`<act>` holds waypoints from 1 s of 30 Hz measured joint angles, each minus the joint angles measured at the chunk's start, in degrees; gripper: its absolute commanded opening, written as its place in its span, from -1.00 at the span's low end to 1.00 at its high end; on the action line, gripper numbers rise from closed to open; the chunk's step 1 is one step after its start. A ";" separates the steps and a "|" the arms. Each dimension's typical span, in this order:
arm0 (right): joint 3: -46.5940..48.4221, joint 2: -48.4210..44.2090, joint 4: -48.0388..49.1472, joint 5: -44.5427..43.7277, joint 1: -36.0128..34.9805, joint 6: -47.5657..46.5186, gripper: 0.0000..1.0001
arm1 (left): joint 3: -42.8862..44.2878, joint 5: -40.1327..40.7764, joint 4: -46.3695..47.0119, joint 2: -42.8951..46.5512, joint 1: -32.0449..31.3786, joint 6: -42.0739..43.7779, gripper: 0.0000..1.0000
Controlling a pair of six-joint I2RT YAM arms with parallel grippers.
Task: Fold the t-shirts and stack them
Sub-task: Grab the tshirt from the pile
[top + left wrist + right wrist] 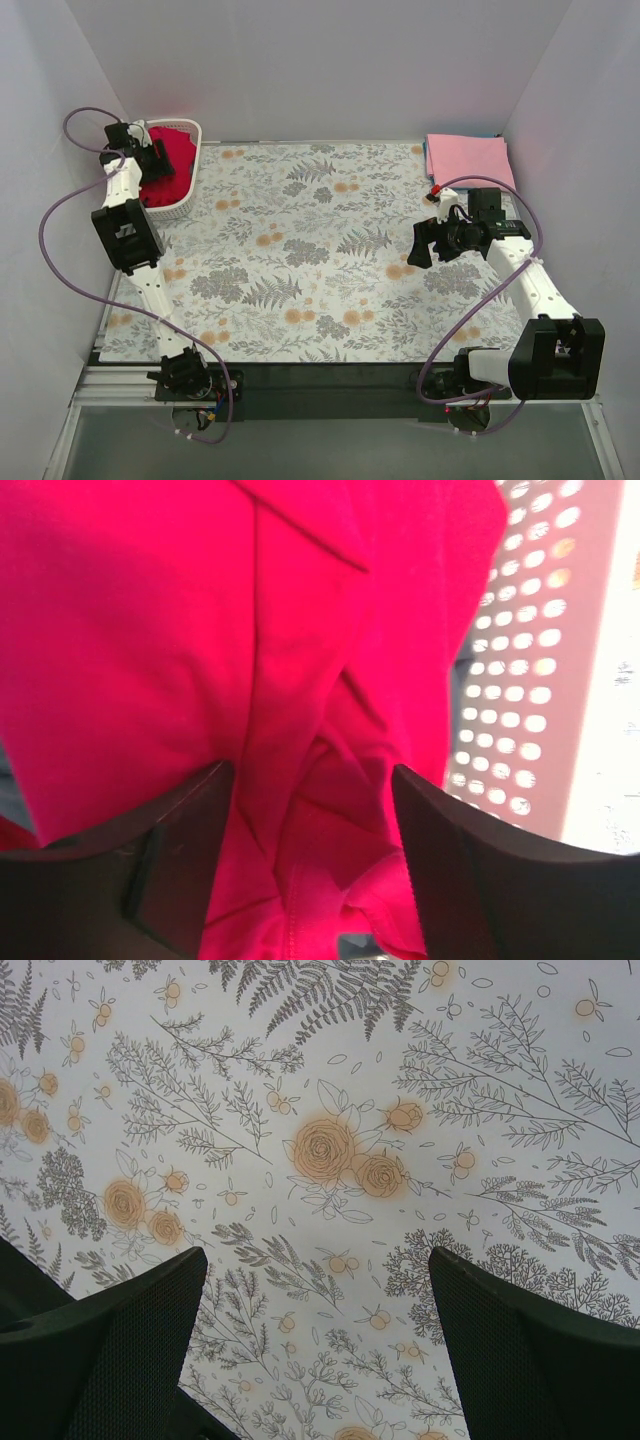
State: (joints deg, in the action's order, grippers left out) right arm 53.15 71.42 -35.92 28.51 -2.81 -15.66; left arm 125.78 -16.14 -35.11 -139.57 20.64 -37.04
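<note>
1. Left arm base (190, 378) and right arm base (470, 375): bolted side by side on the dark rail at the near edge of the table, each trailing a purple cable.
2. Floral cloth (300, 250) (320, 1060): white ground with fern and orange rose print. It lies flat over the table from the rail to the far wall.
3. Right gripper (420, 247) (317, 1252): hangs above the right half of the floral cloth with its jaws spread wide. Nothing is between them, and only the print shows below.
4. Basket (190, 185) (520, 680): white plastic with lattice walls. It stands on the far-left corner of the floral cloth, against the left wall.
5. Red t-shirt (178, 150) (150, 630): bright red, crumpled in loose folds and lying inside the basket.
6. Left gripper (150, 155) (312, 770): reaches down into the basket from the left. Its jaws are partway apart, narrower than the right gripper's. A bunched ridge of the red t-shirt sits between the fingers (180, 870), still loose and not pressed flat.
7. Pink t-shirt (468, 158): light pink, folded into a flat rectangle. It rests at the far-right corner of the table, well apart from both grippers.
</note>
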 measured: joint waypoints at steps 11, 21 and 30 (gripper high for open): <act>0.00 0.31 0.00 0.00 0.07 0.00 0.97 | -0.44 0.72 0.35 0.00 -0.07 0.98 -1.00; 0.00 -0.48 0.00 0.00 0.07 0.00 0.97 | -0.07 -2.62 0.63 7.26 -0.04 -2.62 -1.00; 0.00 -1.97 0.00 -0.02 0.13 0.00 0.97 | 8.94 -8.07 7.02 17.81 -0.17 -8.76 -1.00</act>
State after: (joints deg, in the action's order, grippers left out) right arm 53.15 69.45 -35.92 28.49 -2.68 -15.66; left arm 134.72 -24.21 -28.10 -121.75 20.47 -45.80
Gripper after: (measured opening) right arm 0.983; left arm 0.054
